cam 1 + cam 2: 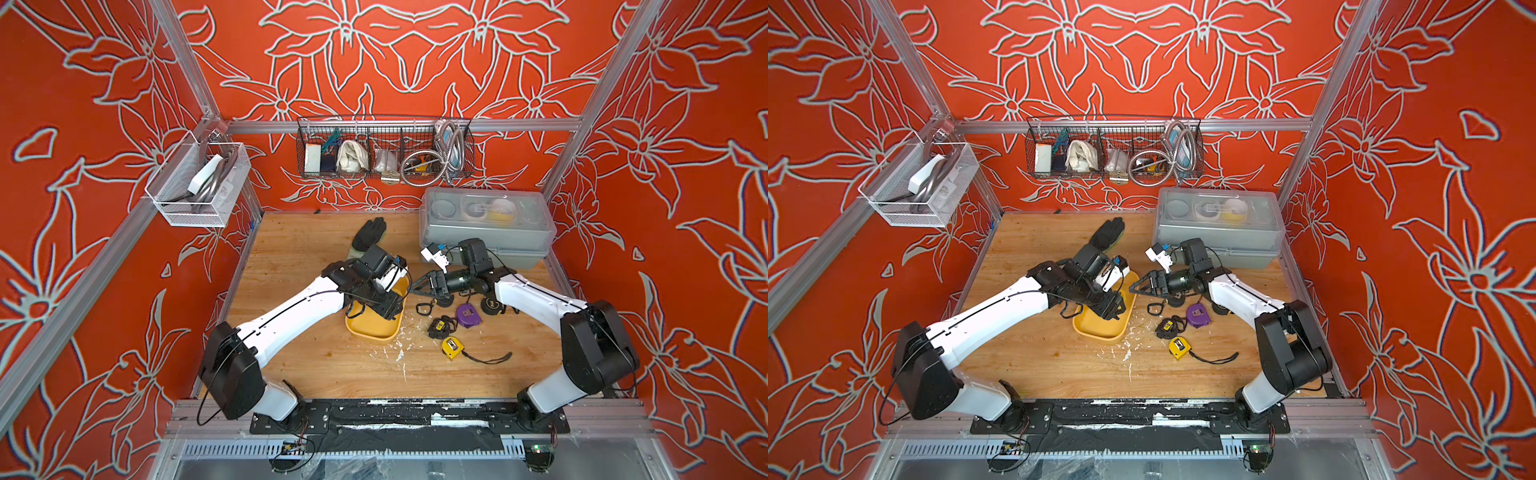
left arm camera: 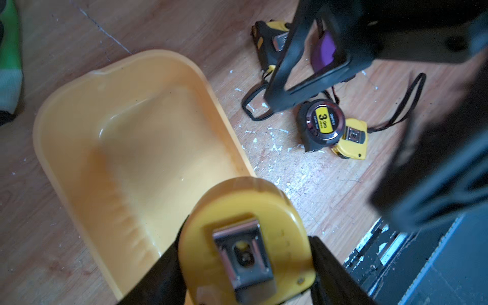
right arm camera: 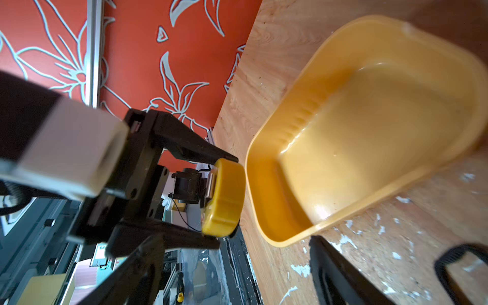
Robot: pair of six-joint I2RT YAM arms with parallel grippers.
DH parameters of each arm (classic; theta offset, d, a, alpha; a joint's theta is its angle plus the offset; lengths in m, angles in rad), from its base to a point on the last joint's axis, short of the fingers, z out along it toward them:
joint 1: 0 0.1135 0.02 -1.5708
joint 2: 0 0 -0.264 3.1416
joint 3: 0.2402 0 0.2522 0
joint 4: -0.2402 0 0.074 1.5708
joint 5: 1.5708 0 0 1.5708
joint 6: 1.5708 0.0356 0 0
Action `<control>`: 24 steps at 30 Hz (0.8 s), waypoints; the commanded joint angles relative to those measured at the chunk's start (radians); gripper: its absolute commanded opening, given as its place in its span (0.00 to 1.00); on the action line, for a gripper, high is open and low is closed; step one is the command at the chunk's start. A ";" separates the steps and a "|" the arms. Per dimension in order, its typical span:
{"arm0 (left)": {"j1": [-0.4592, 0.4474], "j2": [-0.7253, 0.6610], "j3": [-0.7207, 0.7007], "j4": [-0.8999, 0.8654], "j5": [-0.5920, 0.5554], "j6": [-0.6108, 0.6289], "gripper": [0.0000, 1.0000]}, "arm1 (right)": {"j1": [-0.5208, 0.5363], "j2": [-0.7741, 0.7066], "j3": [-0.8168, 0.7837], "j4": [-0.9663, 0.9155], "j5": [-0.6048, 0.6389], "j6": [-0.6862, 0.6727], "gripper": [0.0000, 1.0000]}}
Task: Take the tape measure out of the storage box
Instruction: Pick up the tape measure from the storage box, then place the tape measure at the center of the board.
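Left wrist view cuts off the left tool (image 2: 245, 264), clamped on the tape measure (image 2: 245, 232) above the storage box (image 2: 126, 148) rim; the blurred right tool (image 1: 415, 286) gapes over the paint-flecked tabletop (image 2: 66, 39).

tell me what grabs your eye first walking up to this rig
The red floral walls surround everything. At the centre of the wooden table, the left gripper is clamped on a yellow tape measure above the empty mustard-yellow storage box. Right of the box, a purple tape measure, a black tape measure and a second yellow tape measure lie loose.
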State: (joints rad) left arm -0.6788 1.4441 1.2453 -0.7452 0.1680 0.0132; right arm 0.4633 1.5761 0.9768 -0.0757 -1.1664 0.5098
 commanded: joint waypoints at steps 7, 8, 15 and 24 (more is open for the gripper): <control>-0.055 -0.003 0.034 0.029 -0.016 0.049 0.54 | 0.071 0.042 0.046 -0.006 -0.063 0.018 0.79; -0.059 -0.002 0.035 0.034 -0.019 0.049 0.54 | 0.075 0.045 0.048 -0.006 -0.068 0.019 0.77; -0.075 0.016 0.053 0.055 -0.059 0.051 0.55 | 0.090 0.066 0.049 0.001 -0.106 0.032 0.57; -0.092 0.044 0.063 0.058 -0.077 0.056 0.68 | 0.098 0.077 0.041 0.082 -0.122 0.091 0.35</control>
State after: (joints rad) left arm -0.7620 1.4765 1.2778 -0.7124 0.1051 0.0597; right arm 0.5522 1.6447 1.0035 -0.0406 -1.2594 0.5808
